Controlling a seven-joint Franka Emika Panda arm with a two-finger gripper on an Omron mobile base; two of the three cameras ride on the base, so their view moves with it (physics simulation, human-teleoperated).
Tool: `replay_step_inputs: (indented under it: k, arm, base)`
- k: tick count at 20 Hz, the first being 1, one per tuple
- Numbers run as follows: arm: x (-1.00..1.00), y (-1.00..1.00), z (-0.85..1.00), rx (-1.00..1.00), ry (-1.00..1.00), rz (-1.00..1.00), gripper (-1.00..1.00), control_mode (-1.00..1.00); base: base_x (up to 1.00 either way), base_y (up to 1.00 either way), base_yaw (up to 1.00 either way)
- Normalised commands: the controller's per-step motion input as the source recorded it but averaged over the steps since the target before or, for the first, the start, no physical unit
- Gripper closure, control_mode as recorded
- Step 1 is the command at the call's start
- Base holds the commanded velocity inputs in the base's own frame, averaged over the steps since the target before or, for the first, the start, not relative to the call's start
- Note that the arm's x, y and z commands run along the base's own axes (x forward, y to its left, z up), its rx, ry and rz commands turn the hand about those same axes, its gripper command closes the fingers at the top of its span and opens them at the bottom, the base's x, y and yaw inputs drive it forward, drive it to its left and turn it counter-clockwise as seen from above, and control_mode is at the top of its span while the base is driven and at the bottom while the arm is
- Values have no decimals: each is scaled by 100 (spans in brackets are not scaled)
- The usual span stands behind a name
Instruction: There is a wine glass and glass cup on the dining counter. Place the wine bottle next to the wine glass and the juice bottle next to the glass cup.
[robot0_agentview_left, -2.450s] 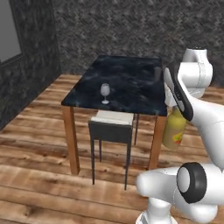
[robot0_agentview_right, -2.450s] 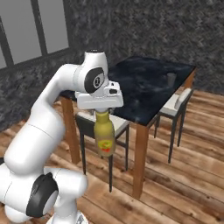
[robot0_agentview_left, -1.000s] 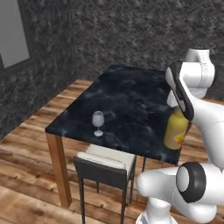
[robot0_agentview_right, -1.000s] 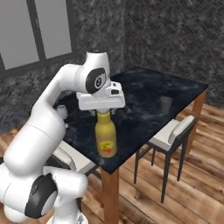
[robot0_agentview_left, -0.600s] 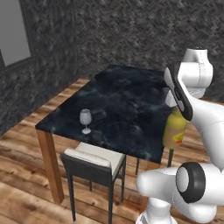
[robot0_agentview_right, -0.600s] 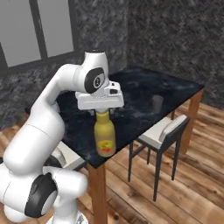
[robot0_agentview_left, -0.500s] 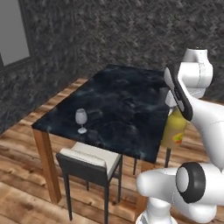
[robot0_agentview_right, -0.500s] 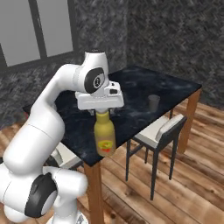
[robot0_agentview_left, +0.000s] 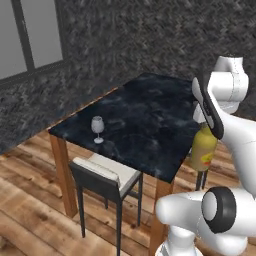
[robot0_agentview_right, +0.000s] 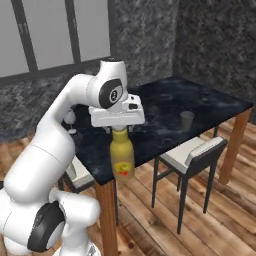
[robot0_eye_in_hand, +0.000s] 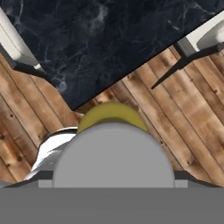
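Juice bottle (robot0_agentview_right: 122, 157) hangs by its neck from my gripper (robot0_agentview_right: 119, 128), jaws clamped on it, off the near corner of the desk (robot0_agentview_left: 150, 125) and above the wooden floor (robot0_agentview_right: 165, 210). From the left base camera I see the yellow bottle (robot0_agentview_left: 203, 149) just beside the desk's right edge, partly behind my arm. Looking down from the hand camera, its pale cap and yellow shoulder (robot0_eye_in_hand: 112, 114) sit over the floorboards, with the desk corner (robot0_eye_in_hand: 74, 94) just ahead.

Since half a second ago the whole scene has slid in both base cameras, so the base has driven on; the bottle keeps the same place under my hand. The windows (robot0_agentview_left: 30, 40) now show in the left base camera, where earlier I saw less of them.

The wine glass (robot0_agentview_left: 97, 129) stands upright near the desk's left edge, close to a dark chair with a pale seat (robot0_agentview_left: 107, 172). The glass cup (robot0_agentview_right: 187, 120) stands on the black marbled top toward the far right side, well apart from the wine glass, near a second chair (robot0_agentview_right: 197, 155). Walls are rough dark stone (robot0_agentview_left: 150, 35).
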Motion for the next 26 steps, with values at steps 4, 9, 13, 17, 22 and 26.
replay_step_inputs:
  k: [4, 9, 13, 17, 22, 26]
  arm:
    - [0, 0, 0, 0, 0, 0, 100, 100]
    - [0, 0, 0, 0, 0, 0, 100, 100]
    - [0, 0, 0, 0, 0, 0, 100, 100]
    - [0, 0, 0, 0, 0, 0, 100, 100]
    - [0, 0, 0, 0, 0, 0, 100, 100]
    - [0, 0, 0, 0, 0, 0, 100, 100]
  base:
    - [0, -47, 38]
    - [0, -50, 32]
    - [0, -58, 23]
    - [2, -60, 19]
    - [7, -59, 16]
    - [12, -58, 14]
